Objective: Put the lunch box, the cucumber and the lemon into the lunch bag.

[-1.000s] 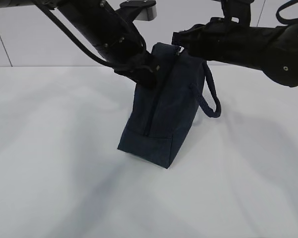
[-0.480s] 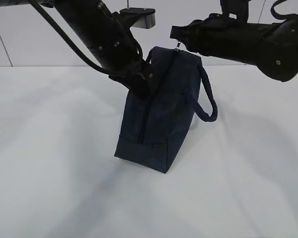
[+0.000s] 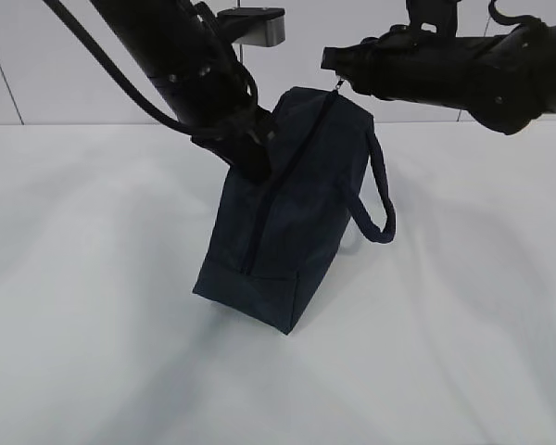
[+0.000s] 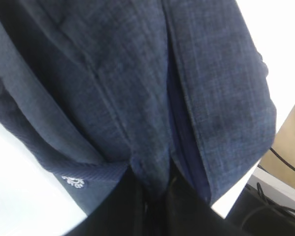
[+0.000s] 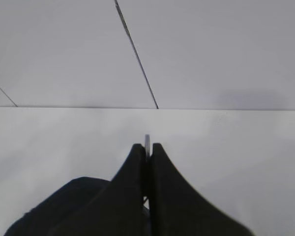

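The navy lunch bag hangs tilted, its lower corner resting on the white table and its zipper closed. My left gripper is shut on a fold of bag fabric beside the zipper; the left wrist view shows that fold between the jaws of the left gripper, with the white logo nearby. At the bag's top corner, my right gripper is shut on the silver ring pull, and the pull's tip pokes out between the closed fingers. The lunch box, cucumber and lemon are out of view.
One padded loop handle dangles off the bag's right side. White table stretches all around the bag, with a pale wall behind it.
The bag's lower end has swung left and toward the camera, so it tilts more. My left gripper has closed on the fabric. The right gripper shifted slightly, still holding the pull.
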`<state>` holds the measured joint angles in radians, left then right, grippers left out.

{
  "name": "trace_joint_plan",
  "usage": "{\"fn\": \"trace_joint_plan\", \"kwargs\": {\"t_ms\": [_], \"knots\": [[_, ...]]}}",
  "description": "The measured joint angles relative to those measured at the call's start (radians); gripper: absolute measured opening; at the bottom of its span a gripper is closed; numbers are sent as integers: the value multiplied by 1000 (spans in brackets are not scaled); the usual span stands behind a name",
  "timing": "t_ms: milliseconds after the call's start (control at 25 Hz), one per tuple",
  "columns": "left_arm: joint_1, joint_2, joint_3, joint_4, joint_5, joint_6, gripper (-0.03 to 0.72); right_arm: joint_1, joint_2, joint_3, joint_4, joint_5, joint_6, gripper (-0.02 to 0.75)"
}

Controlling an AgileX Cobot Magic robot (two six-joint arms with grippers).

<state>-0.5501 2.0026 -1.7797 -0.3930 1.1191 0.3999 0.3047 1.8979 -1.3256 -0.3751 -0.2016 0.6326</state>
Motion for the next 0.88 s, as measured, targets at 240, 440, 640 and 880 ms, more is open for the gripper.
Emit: {"fn": "trace_joint_plan", "kwargs": {"t_ms": [240, 440, 640, 880], "knots": [[0, 0, 0, 0, 49, 0, 15, -12, 66, -26, 0, 35, 0, 0], [0, 0, 0, 2, 57, 0, 15, -16, 72, -40, 0, 44, 0, 0], [0, 0, -2, 8, 61, -18, 23, -17, 74, -40, 0, 50, 0, 0], [0, -1, -61, 22, 99, -84, 294, -21, 74, -43, 2, 54, 0, 0]]}}
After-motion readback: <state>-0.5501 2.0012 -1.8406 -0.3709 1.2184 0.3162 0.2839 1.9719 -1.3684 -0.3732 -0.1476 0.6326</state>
